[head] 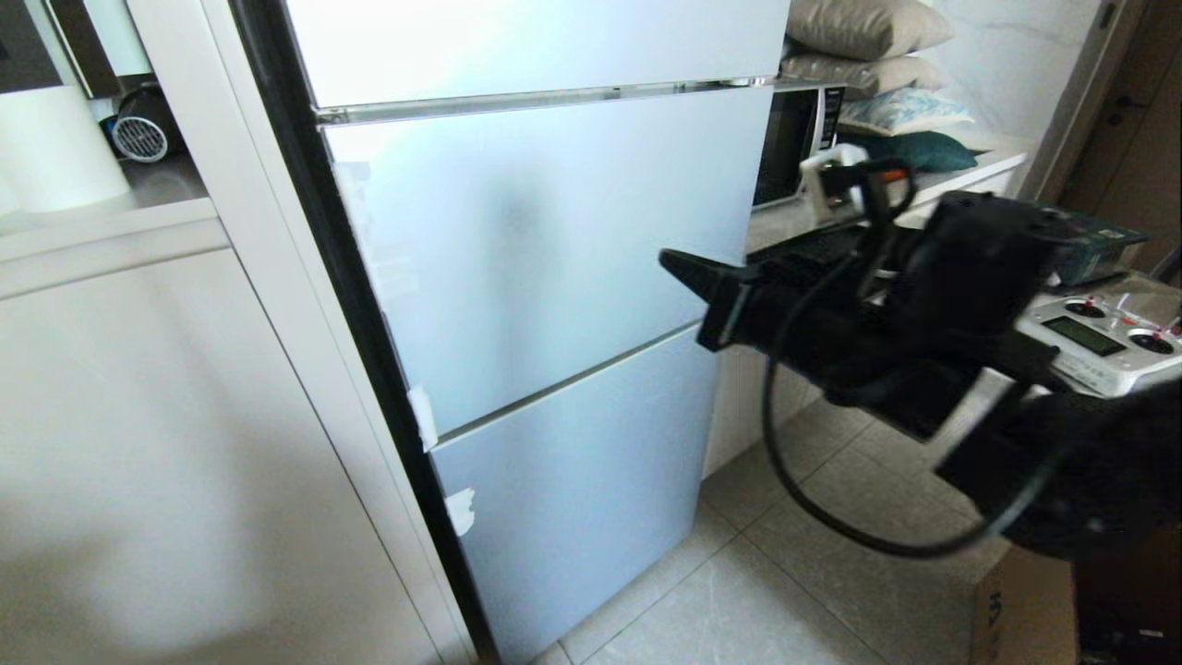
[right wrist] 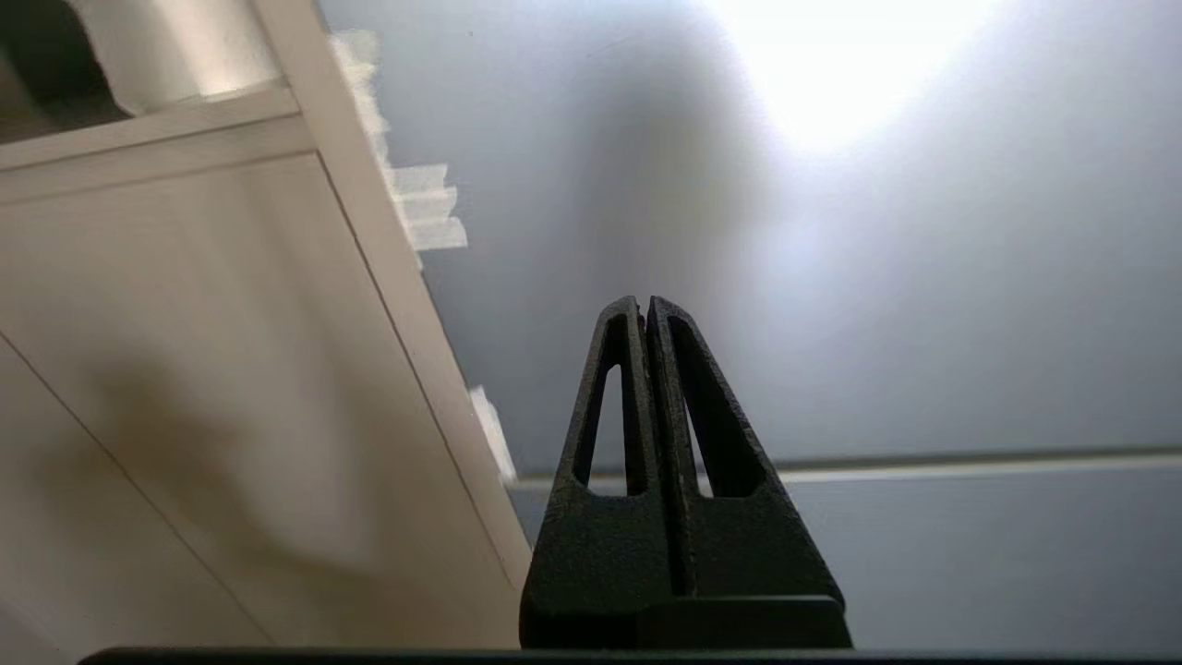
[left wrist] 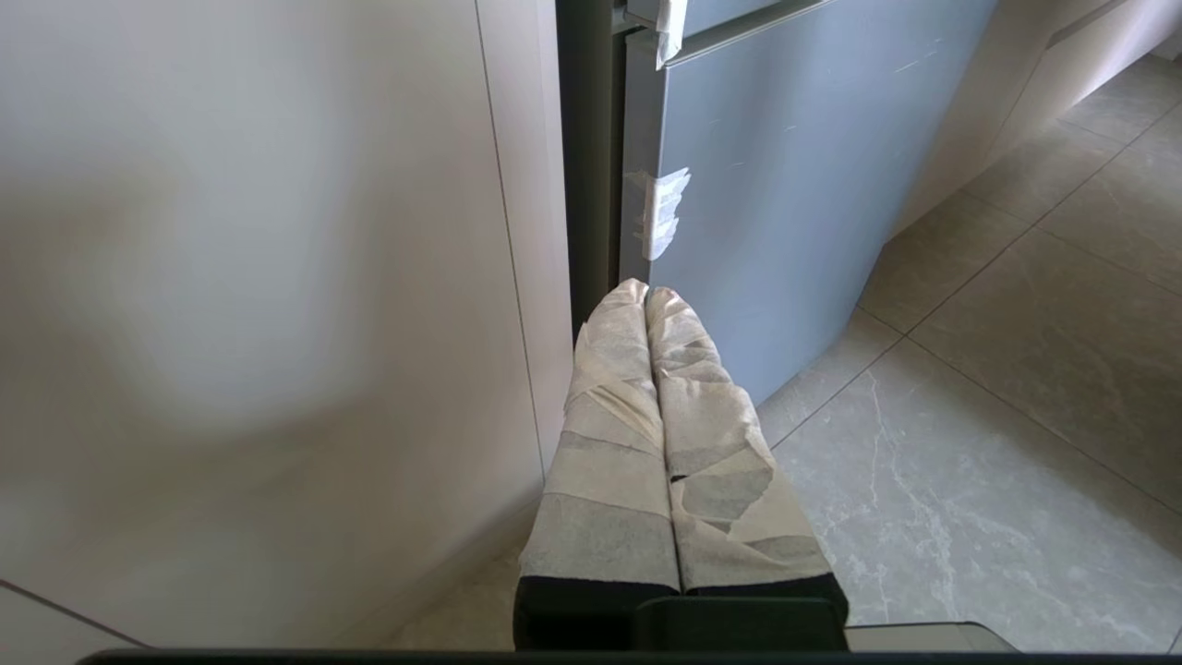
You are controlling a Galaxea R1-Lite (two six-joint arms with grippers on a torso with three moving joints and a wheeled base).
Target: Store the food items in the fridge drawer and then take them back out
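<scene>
The fridge [head: 545, 240] stands closed before me, a pale grey-blue front with a middle door and a lower door [head: 572, 489]. The fridge drawer and the food items are hidden behind these doors. My right gripper [head: 672, 262] is raised in front of the middle door's right side, its black fingers pressed together with nothing between them; in the right wrist view the right gripper [right wrist: 645, 303] points at the door face [right wrist: 831, 277]. My left gripper [left wrist: 645, 292], wrapped in pale tape, is shut and empty, parked low near the lower door's left edge [left wrist: 637, 222].
A beige cabinet panel [head: 157, 443] adjoins the fridge on the left. To the right stand a counter with a microwave [head: 799, 139], pillows [head: 868, 37], a white remote controller [head: 1099, 337] and a cardboard box [head: 1020, 610]. Grey tiled floor [head: 785, 573] lies below.
</scene>
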